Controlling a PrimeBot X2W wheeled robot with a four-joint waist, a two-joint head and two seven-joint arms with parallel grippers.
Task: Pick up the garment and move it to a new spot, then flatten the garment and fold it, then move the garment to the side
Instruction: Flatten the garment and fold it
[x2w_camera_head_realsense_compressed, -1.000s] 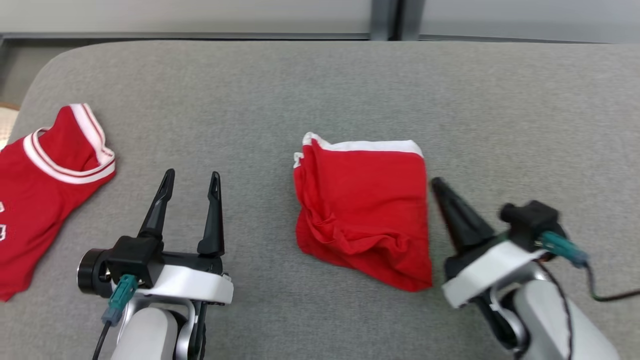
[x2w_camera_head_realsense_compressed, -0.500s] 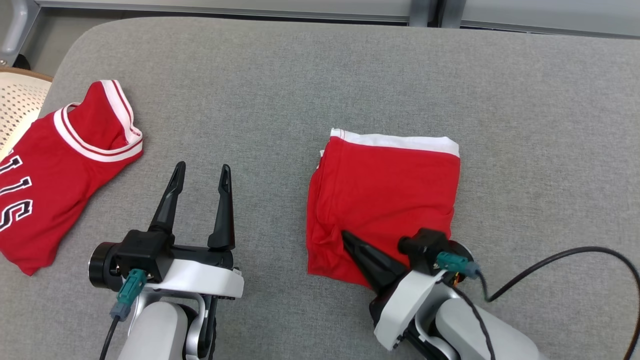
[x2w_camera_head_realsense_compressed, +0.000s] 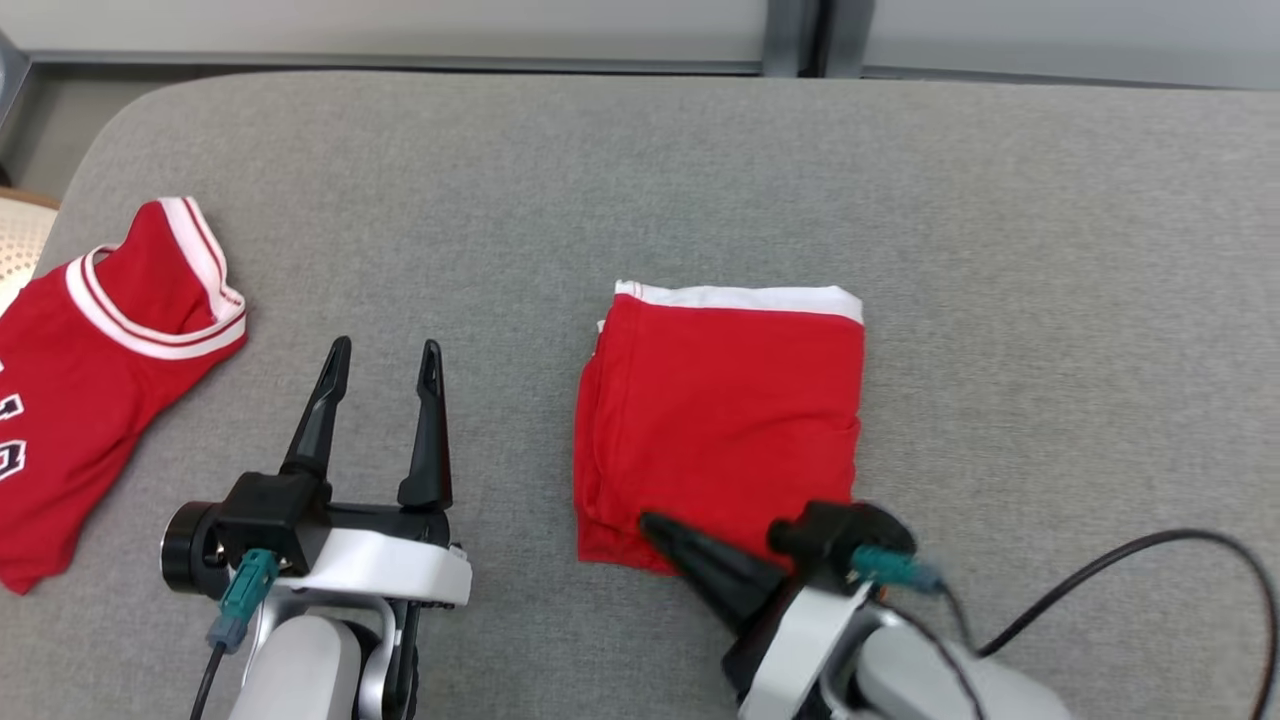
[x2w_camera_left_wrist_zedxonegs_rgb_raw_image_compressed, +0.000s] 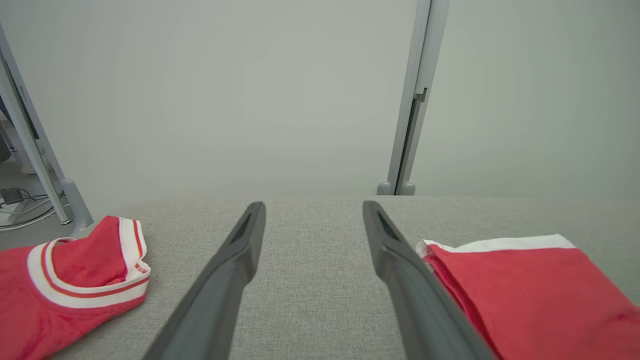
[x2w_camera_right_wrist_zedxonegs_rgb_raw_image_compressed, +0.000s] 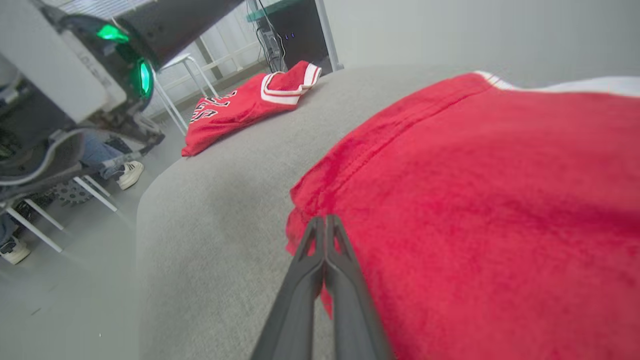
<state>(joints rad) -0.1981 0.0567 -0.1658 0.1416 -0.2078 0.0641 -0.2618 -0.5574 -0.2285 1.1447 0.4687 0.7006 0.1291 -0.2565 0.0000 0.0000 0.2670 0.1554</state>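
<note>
Red folded cloth garment with white band (x2w_camera_head_realsense_compressed: 720, 420) lying mid grey fabric tabletop (x2w_camera_head_realsense_compressed: 640, 180), squared into neat rectangle; folding looking done. Right gripper (x2w_camera_head_realsense_compressed: 655, 525) moving just above garment's near-left corner, fingers pressed together, pinching nothing visible. Left gripper (x2w_camera_head_realsense_compressed: 380, 365) hovering left of garment, fingers spread, carrying nothing. Likely remaining: moving garment aside.

Holds the left gripper (x2w_camera_head_realsense_compressed: 385, 347) at the lower left, both dark fingers (x2w_camera_head_realsense_compressed: 318, 420) wide apart and pointing straight forward, pale forearm (x2w_camera_head_realsense_compressed: 300, 668) below. Holds the right gripper (x2w_camera_head_realsense_compressed: 650, 522) at the lower right, fingers pressed together into one tip, slanted forward and toward the left, wrist rolled sideways.
</note>
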